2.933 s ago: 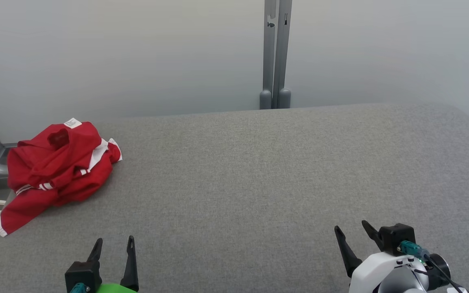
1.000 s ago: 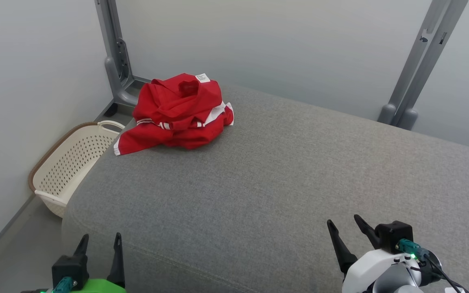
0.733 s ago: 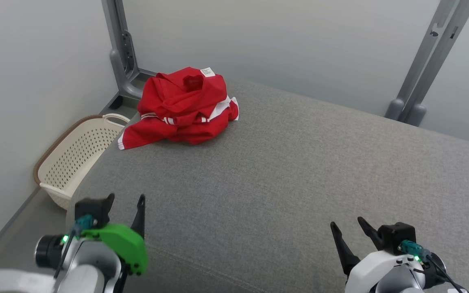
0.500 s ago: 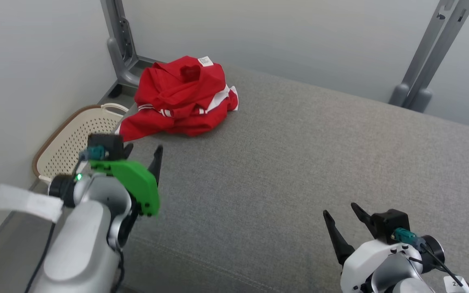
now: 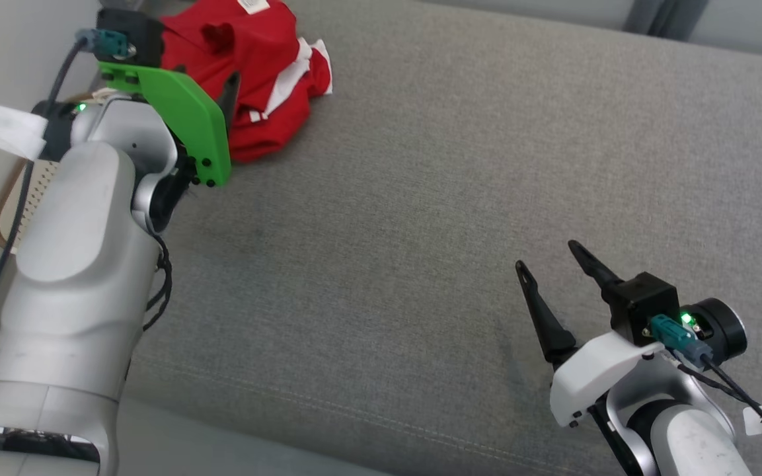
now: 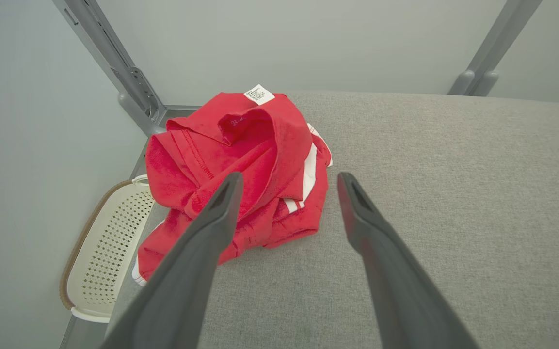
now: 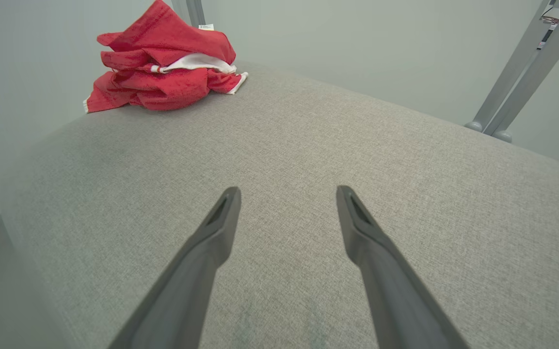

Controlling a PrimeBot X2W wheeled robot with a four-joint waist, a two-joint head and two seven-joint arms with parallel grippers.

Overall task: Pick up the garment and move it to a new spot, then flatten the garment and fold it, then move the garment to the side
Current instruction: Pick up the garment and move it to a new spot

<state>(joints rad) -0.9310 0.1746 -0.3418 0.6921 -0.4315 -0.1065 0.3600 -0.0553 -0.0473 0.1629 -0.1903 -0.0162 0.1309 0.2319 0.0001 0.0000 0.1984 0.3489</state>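
Through the left wrist view I see the left gripper with its jaws spread wide and nothing between them. The red garment sits just ahead as a crumpled heap. The tip of one finger lies over the heap's near slope, and the heap's edge with the white stripes reaches into the gap between the tips. I cannot tell whether that finger touches the cloth or hangs above it. A white label shows at the heap's far top, and a cream basket sits lower down, beyond the outer side of that same finger. The right wrist view shows the right gripper, also spread and empty, over bare grey cushion, with the garment well apart from its tips, far ahead and off to one side. The head view confirms it: the left arm reaches out to the heap, and the right gripper hangs back over open cushion. By my reading nothing of the task is done yet. The garment is not gripped or lifted, so the pick-up, the move to a new spot, the flattening, the folding and the final shift aside are all left.
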